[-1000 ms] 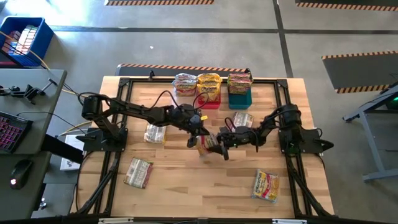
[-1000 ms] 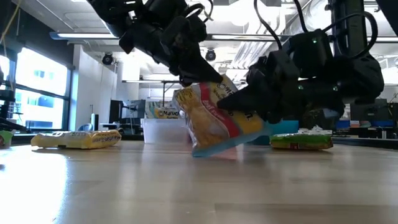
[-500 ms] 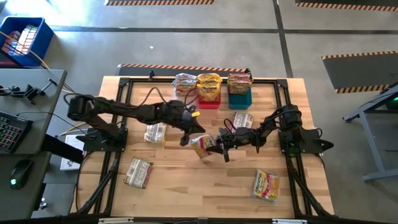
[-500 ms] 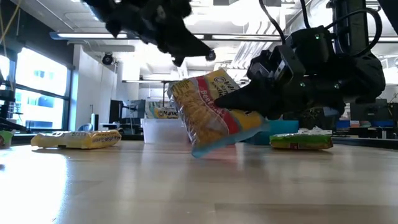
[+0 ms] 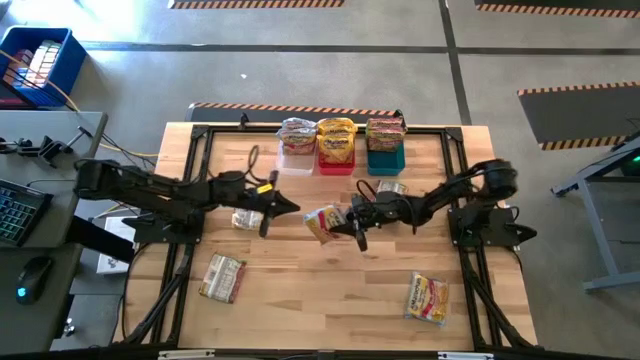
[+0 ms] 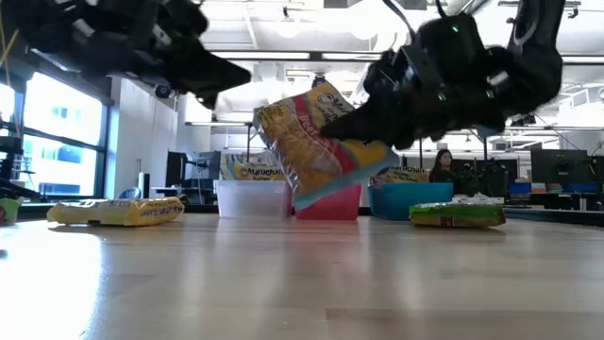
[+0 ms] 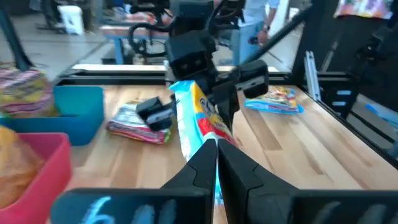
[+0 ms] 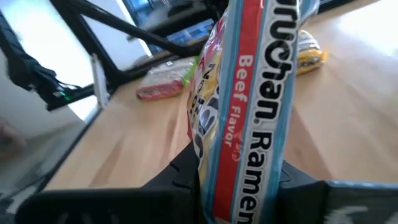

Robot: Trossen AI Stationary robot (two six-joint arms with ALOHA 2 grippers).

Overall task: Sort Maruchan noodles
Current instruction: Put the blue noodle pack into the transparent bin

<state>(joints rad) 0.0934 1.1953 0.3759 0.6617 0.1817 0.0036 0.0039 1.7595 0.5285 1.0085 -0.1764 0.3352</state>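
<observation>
Holding a beef-flavour Maruchan ramen packet [image 5: 323, 222] on edge above the middle of the bench [image 5: 330, 300], our right claw [image 5: 356, 222] is clamped on one end of it. The packet's long axis runs out from that claw toward our left arm. Our left claw [image 5: 272, 207], pinched shut and empty, sits well apart. We judge the red bin [image 5: 336, 162], behind the packet, nearer the right arm.

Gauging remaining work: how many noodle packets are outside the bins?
5: held packet in the right tool; packet beside the teal bin; packet by the left arm; front-left packet; front-right packet. Arms may hide more.
</observation>
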